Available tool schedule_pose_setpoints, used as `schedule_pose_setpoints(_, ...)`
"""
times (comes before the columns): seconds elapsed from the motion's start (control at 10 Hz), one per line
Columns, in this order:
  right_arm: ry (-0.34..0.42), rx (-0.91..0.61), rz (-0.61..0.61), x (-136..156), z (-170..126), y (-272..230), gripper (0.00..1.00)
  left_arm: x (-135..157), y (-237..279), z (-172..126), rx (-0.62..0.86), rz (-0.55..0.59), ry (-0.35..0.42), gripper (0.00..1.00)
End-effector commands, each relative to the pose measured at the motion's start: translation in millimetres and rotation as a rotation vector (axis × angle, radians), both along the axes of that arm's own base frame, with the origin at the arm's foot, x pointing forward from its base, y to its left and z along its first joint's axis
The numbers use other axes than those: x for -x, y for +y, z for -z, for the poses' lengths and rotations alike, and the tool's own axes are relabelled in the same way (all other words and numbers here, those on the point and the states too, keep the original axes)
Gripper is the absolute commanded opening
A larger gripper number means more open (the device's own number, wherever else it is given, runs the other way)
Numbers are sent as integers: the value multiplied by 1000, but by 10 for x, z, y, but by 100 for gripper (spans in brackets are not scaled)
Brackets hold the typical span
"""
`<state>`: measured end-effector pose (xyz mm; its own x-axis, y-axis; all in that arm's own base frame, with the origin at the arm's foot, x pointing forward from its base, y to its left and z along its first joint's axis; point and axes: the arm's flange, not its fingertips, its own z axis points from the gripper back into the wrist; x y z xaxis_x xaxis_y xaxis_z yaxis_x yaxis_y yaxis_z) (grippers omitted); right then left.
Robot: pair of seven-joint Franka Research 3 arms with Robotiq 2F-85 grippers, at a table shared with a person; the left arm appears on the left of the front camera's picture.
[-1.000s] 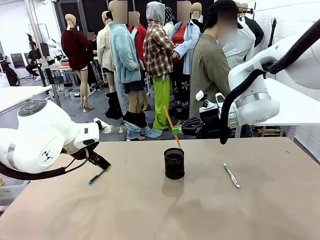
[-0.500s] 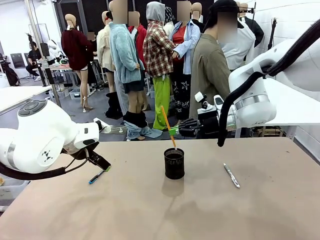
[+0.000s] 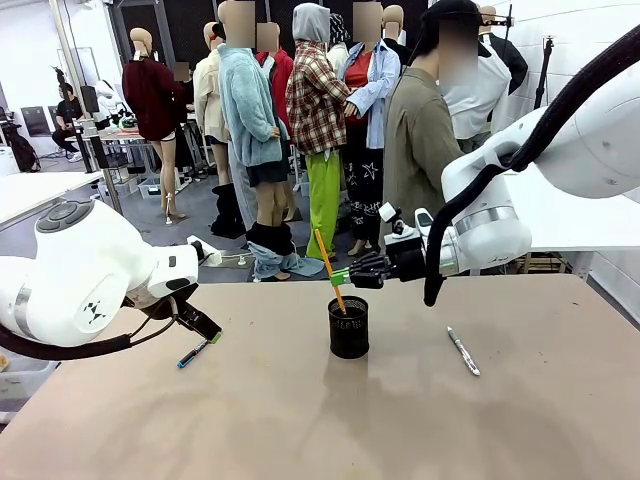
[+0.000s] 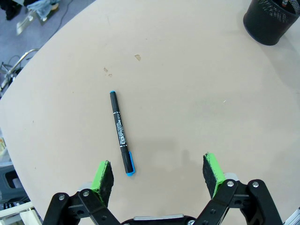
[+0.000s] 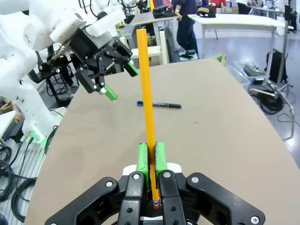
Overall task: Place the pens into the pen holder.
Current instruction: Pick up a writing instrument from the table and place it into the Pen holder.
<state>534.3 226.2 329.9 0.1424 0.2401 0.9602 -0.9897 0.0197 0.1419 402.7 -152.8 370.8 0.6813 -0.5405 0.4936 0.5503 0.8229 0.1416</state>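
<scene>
1 orange pencil (image 3: 323,250) in right pincer (image 3: 338,277)

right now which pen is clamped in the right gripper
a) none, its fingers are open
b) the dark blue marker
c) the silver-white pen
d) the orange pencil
d: the right gripper is shut on the orange pencil, while the dark blue marker and the silver-white pen lie loose on the table.
</scene>
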Motion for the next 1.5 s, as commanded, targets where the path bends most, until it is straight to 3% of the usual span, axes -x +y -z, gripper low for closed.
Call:
schedule_pose_setpoints(0.0, 14, 52, 3, -54, 70, 8, 0, -5, 17, -6, 4, -3, -2, 100)
schedule_pose_setpoints(0.1, 12, 74, -3, -55, 124, -8, 0, -5, 17, -6, 4, -3, -2, 100)
schedule_pose_setpoints(0.2, 6, 87, -16, -30, 153, -28, 7, -5, 17, -6, 4, -3, -2, 100)
schedule_pose_setpoints(0.5, 4, 106, -13, 4, 134, -87, 65, -5, 17, -6, 4, -3, -2, 100)
schedule_pose_setpoints(0.8, -12, 89, 67, 106, -102, -442, 65, -5, 17, -6, 4, -3, -2, 100)
schedule_pose_setpoints(1.0, 4, 225, 263, 285, -485, -885, 65, -5, 17, -6, 4, -3, -2, 100)
schedule_pose_setpoints(1.4, 252, 617, 506, 415, -1039, -1103, 65, -5, 17, -6, 4, -3, -2, 100)
